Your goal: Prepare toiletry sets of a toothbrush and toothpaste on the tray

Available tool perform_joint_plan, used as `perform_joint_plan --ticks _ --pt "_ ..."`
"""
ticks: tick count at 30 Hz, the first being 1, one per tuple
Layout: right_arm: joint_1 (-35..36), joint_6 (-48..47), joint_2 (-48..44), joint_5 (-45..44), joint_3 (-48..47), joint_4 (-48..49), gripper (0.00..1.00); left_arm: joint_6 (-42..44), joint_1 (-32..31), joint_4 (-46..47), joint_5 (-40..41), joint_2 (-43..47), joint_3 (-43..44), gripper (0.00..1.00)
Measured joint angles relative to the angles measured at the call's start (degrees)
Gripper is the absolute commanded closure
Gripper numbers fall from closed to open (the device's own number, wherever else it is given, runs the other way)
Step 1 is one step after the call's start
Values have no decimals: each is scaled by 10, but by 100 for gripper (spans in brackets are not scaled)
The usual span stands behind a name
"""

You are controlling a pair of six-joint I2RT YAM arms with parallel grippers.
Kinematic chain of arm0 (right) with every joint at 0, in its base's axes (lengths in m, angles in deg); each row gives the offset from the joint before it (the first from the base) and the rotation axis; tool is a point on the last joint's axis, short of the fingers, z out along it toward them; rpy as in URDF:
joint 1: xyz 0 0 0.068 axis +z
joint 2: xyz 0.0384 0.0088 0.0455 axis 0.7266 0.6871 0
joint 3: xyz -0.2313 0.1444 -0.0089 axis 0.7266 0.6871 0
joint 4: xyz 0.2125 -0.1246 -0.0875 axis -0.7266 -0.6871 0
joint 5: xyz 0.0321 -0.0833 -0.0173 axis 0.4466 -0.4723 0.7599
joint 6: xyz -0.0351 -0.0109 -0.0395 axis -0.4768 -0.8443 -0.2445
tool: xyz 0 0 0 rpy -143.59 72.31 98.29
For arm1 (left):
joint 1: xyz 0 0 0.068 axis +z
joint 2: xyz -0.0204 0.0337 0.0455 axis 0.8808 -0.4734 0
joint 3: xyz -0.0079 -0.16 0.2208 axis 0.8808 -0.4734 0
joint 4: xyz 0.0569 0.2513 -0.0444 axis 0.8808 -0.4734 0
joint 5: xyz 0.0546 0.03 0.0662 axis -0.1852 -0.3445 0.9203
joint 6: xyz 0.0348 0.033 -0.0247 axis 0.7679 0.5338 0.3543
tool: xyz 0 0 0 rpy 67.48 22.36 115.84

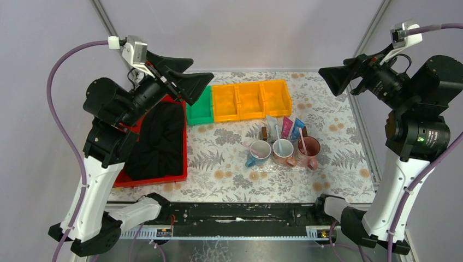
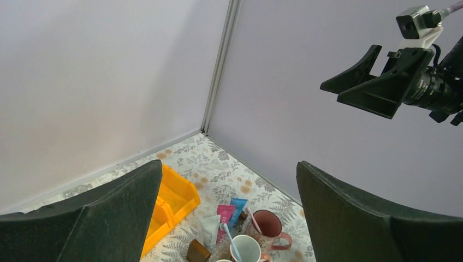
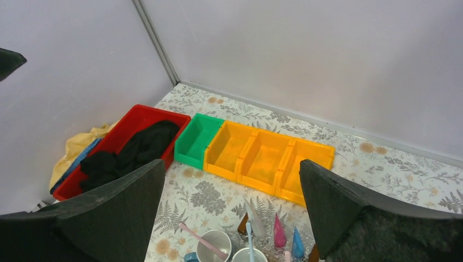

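Judged near complete. Three sets are grouped mid-table: pink toothbrush [image 1: 252, 147], light blue toothbrush [image 1: 278, 138] and whitish-pink toothbrush [image 1: 302, 140], each stood in its own mug [image 1: 284, 154]. White toothpaste tube [image 1: 271, 124], magenta toothpaste tube [image 1: 286, 126] and blue toothpaste tube [image 1: 297, 128] are propped just behind. A tray under them can be made out. Left gripper [image 1: 188, 76] and right gripper [image 1: 339, 78] are raised, jaws wide, nothing gripped.

Pale grey walls [image 1: 245, 33]; floral tabletop [image 1: 218, 147] (fern print)
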Motion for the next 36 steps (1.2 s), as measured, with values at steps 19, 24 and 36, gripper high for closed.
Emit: perform_joint_plan --ticks 19,24,36 --pt "0 11 -8 3 1 -12 1 7 0 -13 9 22 -37 0" --pt "0 11 -13 5 9 -12 1 8 0 -14 14 22 -45 0" --pt "0 11 -15 5 12 -11 1 15 0 -14 16 27 -47 0"
